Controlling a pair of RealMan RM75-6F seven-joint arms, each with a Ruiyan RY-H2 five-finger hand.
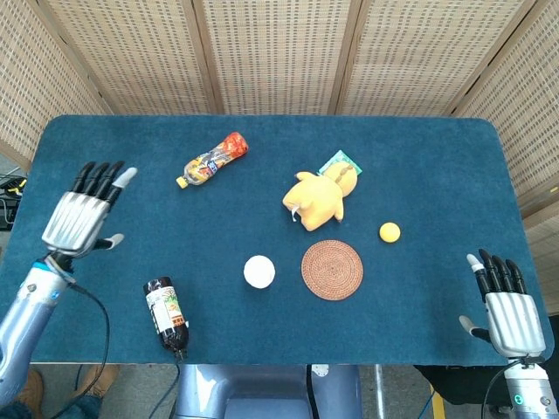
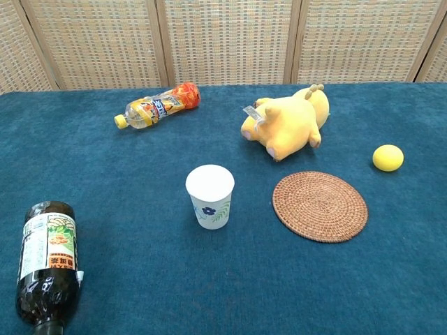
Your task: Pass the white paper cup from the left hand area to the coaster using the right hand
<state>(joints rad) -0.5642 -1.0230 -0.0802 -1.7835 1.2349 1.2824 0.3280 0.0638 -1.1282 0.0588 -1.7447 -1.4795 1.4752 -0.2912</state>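
Note:
The white paper cup (image 1: 258,271) (image 2: 209,195) stands upright on the blue table, a short way left of the round woven coaster (image 1: 332,270) (image 2: 320,206). Nothing touches it. My left hand (image 1: 80,216) hovers open at the far left of the table, fingers spread, well away from the cup. My right hand (image 1: 504,309) is open at the table's front right corner, far right of the coaster. The chest view shows neither hand.
A dark bottle (image 1: 166,314) (image 2: 46,259) lies front left. A yellow-capped drink bottle (image 1: 212,160) (image 2: 157,106) lies at the back. A yellow plush toy (image 1: 316,198) (image 2: 288,125) sits behind the coaster, and a small yellow ball (image 1: 389,231) (image 2: 388,158) lies to its right.

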